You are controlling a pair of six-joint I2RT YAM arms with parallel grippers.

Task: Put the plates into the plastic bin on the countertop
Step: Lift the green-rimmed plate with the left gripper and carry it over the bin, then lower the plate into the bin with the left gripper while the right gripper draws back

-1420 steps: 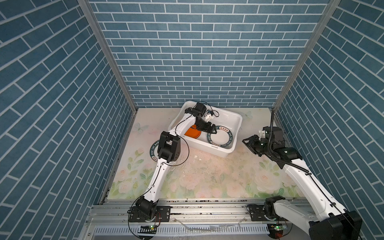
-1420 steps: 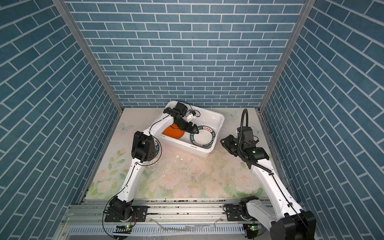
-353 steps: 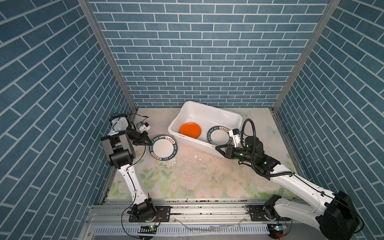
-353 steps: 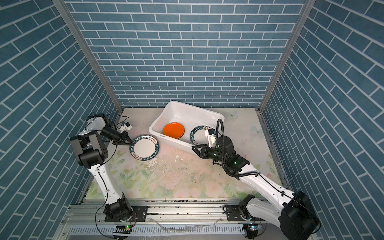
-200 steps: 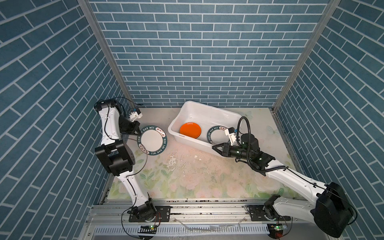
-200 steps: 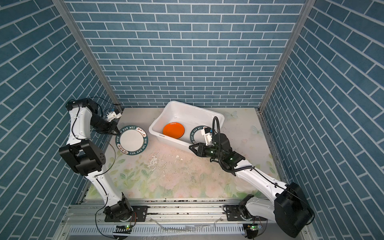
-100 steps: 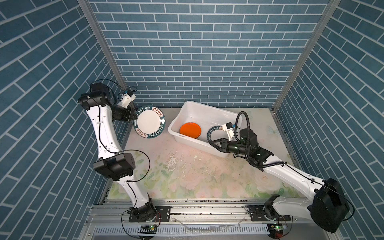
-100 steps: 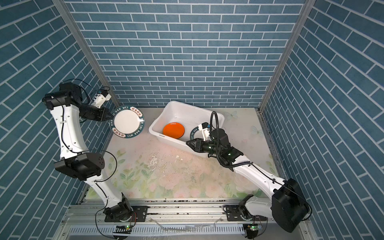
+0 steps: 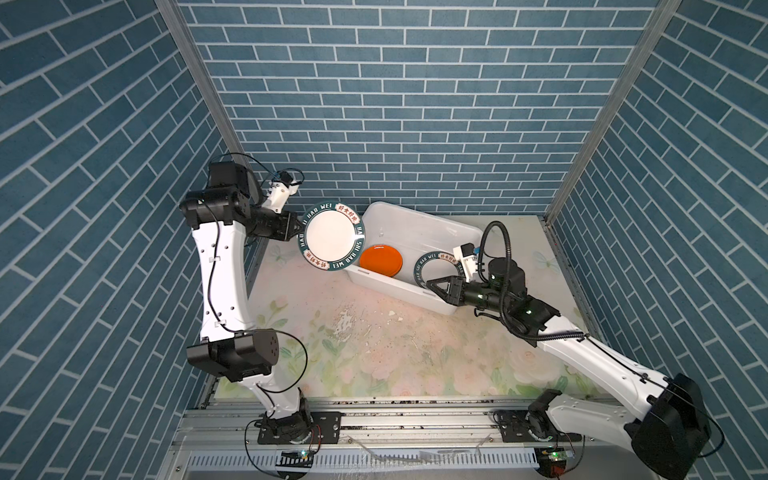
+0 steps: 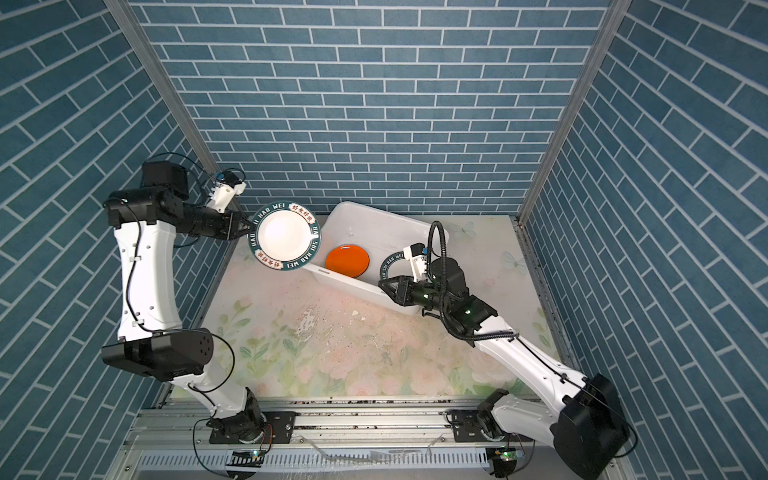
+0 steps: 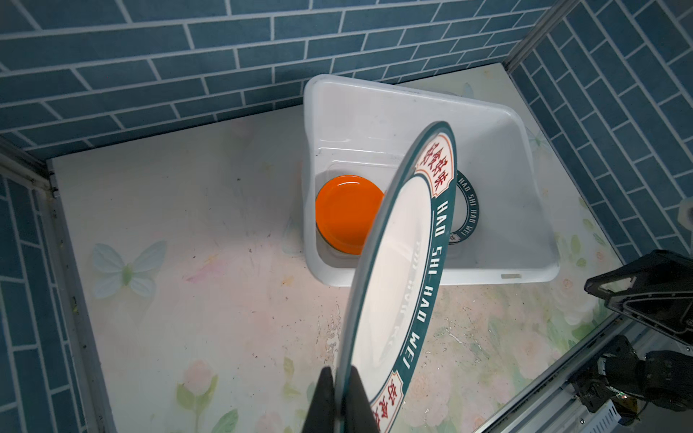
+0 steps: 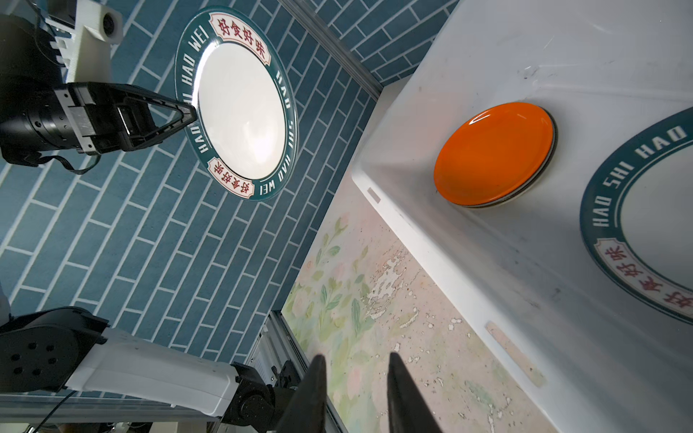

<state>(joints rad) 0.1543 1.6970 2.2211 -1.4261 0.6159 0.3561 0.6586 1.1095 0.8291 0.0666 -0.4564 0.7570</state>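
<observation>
left gripper [image 9: 299, 226]: clamped on held plate [image 9: 331, 235], aloft beside plastic bin [image 9: 419, 212]
rim text: "hao shi hao wei" (plus red chinese characters)
right gripper [image 12: 356, 358]: apart, empty
in bin: orange plate [image 9: 380, 259], second lettered plate [image 9: 432, 264]

I've got my left arm reared up tall with its forearm level and the left gripper [image 9: 300, 226] clamped on the rim of the lettered plate [image 9: 331, 235] in mid-air, while my right arm stretches low and forward, right gripper [image 9: 431, 284] slightly parted and empty.
</observation>
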